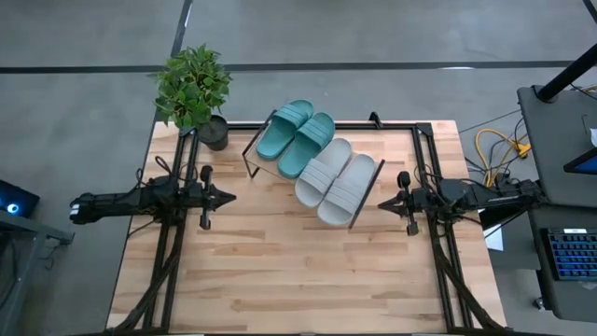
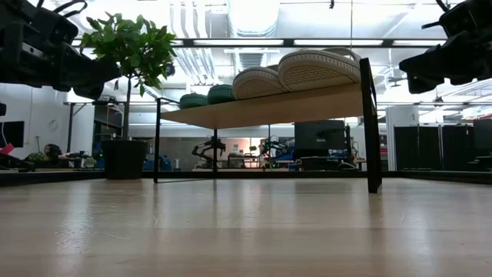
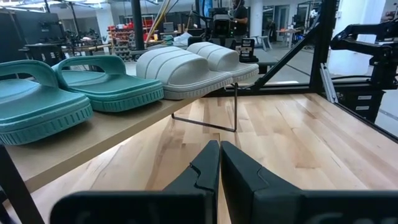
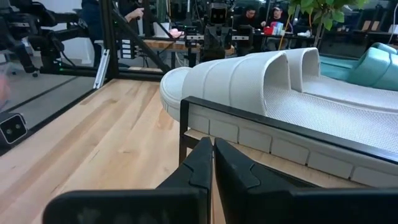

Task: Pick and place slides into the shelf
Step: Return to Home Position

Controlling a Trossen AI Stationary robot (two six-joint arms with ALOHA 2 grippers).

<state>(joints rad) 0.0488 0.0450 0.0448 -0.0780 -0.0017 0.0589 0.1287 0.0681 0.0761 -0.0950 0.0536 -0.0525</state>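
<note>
The four slides lie side by side on the slanted wooden shelf point(image 1: 368, 191) with its black wire frame: the teal-green pair point(image 1: 296, 138) toward the far left, the light grey pair point(image 1: 336, 181) toward the near right, soles flat on the board. In the left wrist view the teal slides point(image 3: 68, 93) and grey slides point(image 3: 193, 68) show on the shelf board. My left gripper point(image 1: 229, 196) point(image 3: 219, 158) is shut, hovering left of the shelf. My right gripper point(image 1: 381, 203) point(image 4: 213, 158) is shut, hovering just right of the shelf's end, facing the grey slide point(image 4: 286, 93).
A potted green plant point(image 1: 194, 89) stands at the table's far left corner beside the shelf. The near half of the wooden tabletop point(image 1: 308, 280) lies bare. A desk with cables and a keyboard point(image 1: 569, 252) stands beyond the table's right edge.
</note>
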